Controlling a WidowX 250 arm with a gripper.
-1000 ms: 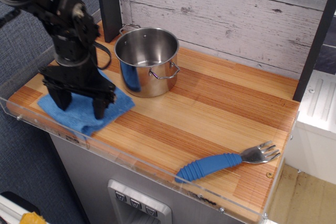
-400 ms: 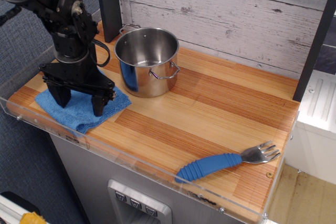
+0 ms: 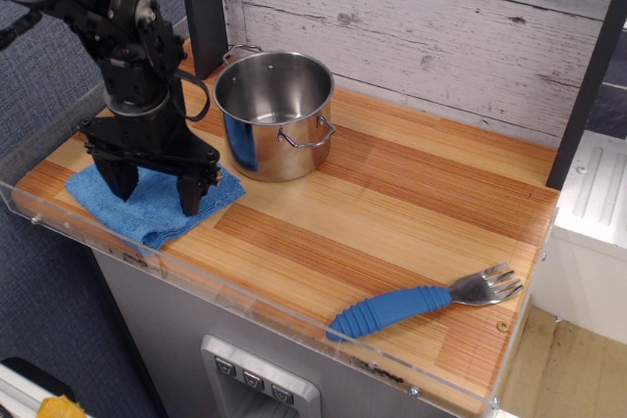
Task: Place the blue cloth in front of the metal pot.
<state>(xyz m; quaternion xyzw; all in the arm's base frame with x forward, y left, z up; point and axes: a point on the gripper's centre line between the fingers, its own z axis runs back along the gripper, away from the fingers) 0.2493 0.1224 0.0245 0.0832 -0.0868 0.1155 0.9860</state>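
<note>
The blue cloth [image 3: 147,210] lies flat on the wooden counter near its front left corner, to the left of and in front of the metal pot [image 3: 274,115]. The pot stands upright and empty, with two wire loop handles, and mirrors the cloth on its side. My gripper [image 3: 157,191] hangs directly over the cloth with its two black fingers [image 3: 189,195] spread wide, one on each side of the cloth's middle. The jaws hold nothing. The arm hides the cloth's back part.
A fork with a blue ribbed handle [image 3: 421,302] lies near the front right. A clear acrylic rim [image 3: 294,312] runs along the counter's front edge. A dark post [image 3: 203,7] stands behind the pot, before a white plank wall [image 3: 421,26].
My open gripper has stayed low over the cloth and barely moved. The cloth stays flat where it was, and the pot and fork have not moved.
</note>
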